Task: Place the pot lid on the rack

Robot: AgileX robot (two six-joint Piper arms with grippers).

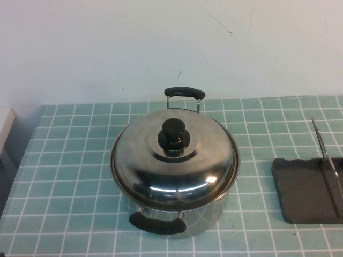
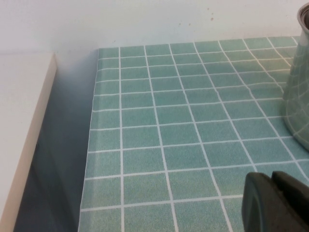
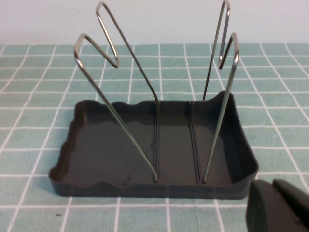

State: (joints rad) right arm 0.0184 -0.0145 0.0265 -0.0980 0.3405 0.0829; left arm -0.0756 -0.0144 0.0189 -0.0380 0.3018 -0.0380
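The pot lid [image 1: 174,168], shiny steel with a black knob [image 1: 172,134], sits closed on the steel pot [image 1: 206,217] in the middle of the tiled table. The rack [image 1: 300,187], a dark tray with upright wire dividers, stands at the right edge of the high view and is empty. It fills the right wrist view [image 3: 96,145]. My right gripper [image 3: 273,203] is shut and empty just in front of the rack's near corner. My left gripper [image 2: 273,193] is shut and empty, low over the tiles to the left of the pot [image 2: 299,87]. Neither arm shows in the high view.
The pot has two black side handles, one at the back [image 1: 184,92] and one at the front [image 1: 157,223]. The table's left edge [image 2: 91,145] drops off beside a white ledge [image 2: 19,125]. A white wall runs behind the table.
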